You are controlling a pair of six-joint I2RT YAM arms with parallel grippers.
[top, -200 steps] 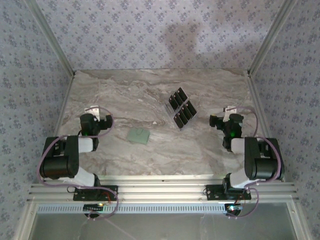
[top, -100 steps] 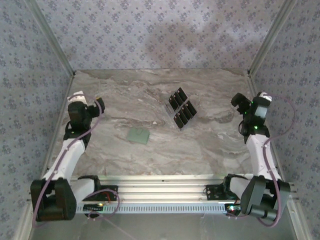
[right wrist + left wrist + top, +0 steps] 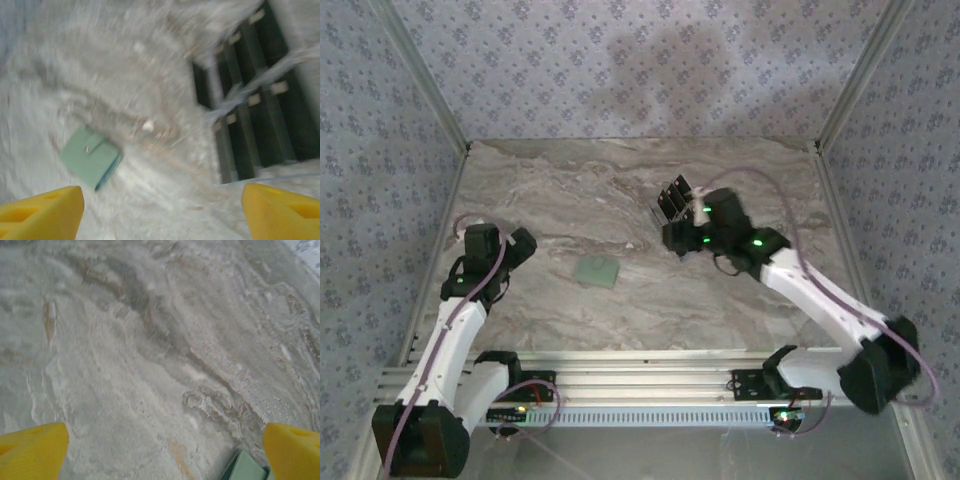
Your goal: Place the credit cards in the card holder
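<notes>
The left gripper [image 3: 503, 248] hangs over the left side of the table [image 3: 570, 190] with its yellow fingers spread wide and nothing between them; in its own wrist view the gripper [image 3: 162, 455] looks down on bare marble, with a corner of the card holder [image 3: 245, 467] just inside the right finger. The card holder [image 3: 597, 271] lies flat and closed near the middle of the table, to the right of the left gripper and apart from it, its edges set at a slant to the table's edge. Further right and farther back lie the credit cards [image 3: 674, 196] — dark cards in two short rows that run on a diagonal from near-left to far-right. The right gripper [image 3: 678, 235] reaches in over the nearer row, so this arm is plainly the closer one to the cards, while the left arm is the closer one to the holder. In the right wrist view the gripper [image 3: 160, 210] is also spread and empty, the cards [image 3: 260, 100] ahead and to its right, the card holder [image 3: 90, 157] ahead and to its left — though the blur hides how the fingers line up with any single card's edge.
</notes>
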